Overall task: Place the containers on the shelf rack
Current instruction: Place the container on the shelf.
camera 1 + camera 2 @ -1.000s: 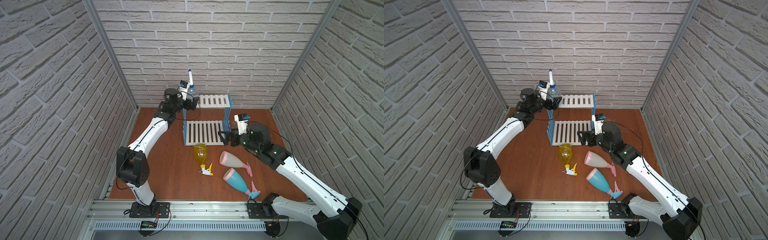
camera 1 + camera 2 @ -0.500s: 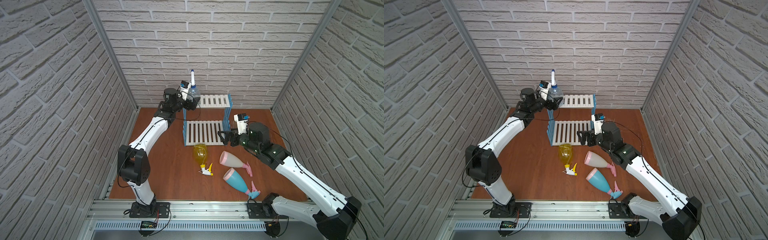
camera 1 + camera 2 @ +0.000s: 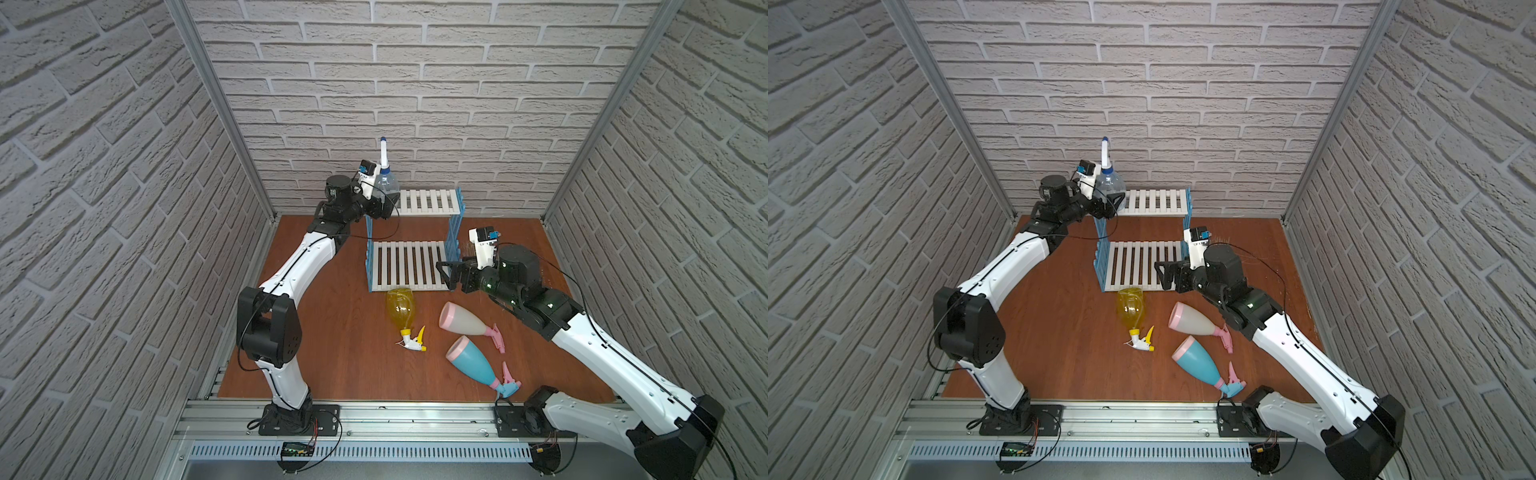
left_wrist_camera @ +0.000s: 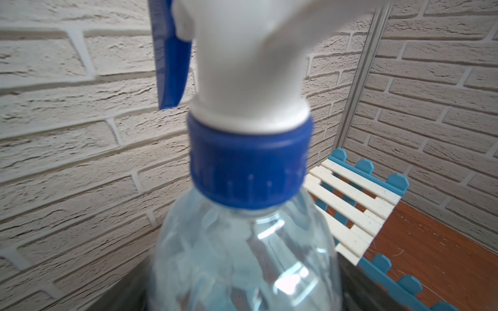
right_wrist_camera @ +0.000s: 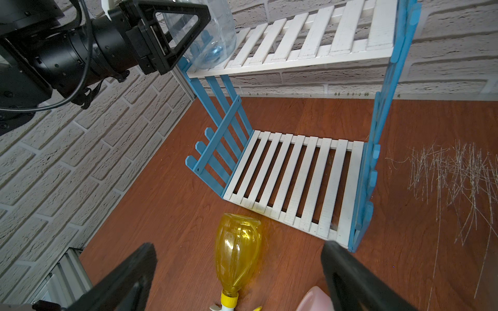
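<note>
Clear spray bottle (image 3: 386,185): upright, nozzle up, base on the left end of the top tier of the shelf rack (image 3: 428,201). Left fingers (image 5: 156,53): spread wide on either side of its body; whether they press it or have let go cannot be told. Their way out probably runs back off the rack's left end. Right fingers (image 5: 129,277): apart, empty, near the yellow spray bottle (image 5: 237,250) lying on the surface (image 3: 332,332). Change: the bottle and left fingers sit slightly further inward than a second ago; the right arm is unmoved.
</note>
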### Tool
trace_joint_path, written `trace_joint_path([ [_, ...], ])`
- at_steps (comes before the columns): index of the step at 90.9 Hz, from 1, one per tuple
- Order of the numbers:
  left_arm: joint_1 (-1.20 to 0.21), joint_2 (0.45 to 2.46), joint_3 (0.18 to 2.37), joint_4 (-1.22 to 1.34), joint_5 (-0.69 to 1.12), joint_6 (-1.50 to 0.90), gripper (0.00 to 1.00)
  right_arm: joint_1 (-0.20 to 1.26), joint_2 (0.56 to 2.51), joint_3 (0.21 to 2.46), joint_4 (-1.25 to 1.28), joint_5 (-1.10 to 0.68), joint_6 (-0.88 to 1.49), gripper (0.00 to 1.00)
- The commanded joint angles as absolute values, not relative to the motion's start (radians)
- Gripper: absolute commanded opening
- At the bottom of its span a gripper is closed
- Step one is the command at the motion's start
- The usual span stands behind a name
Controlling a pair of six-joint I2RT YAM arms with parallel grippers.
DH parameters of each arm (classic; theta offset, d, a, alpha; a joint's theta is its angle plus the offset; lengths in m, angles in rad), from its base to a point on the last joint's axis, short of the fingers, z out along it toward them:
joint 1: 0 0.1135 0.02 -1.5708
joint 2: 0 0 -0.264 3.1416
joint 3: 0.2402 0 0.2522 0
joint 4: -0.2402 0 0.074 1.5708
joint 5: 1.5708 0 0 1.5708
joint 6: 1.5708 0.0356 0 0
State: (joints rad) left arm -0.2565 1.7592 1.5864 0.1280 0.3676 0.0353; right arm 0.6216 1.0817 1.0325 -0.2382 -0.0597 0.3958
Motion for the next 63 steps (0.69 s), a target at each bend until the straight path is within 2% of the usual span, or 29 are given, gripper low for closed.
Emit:
trace_joint_path([
  [1, -0.250, 1.714, 1.556, 0.167, 0.367, 0.048, 0.98, 0.620, 1.062, 1.020, -0.199, -0.055, 0.403, 1.00],
  [40, -0.243, 1.701, 1.536, 0.166, 0.412, 0.058, 0.98, 0.620, 1.076, 1.033, -0.183, -0.039, 0.392, 1.00],
  [63, -0.241, 1.741, 1.581, 0.156, 0.503, 0.063, 0.95, 0.620, 1.255, 1.258, -0.149, -0.064, 0.345, 0.99],
])
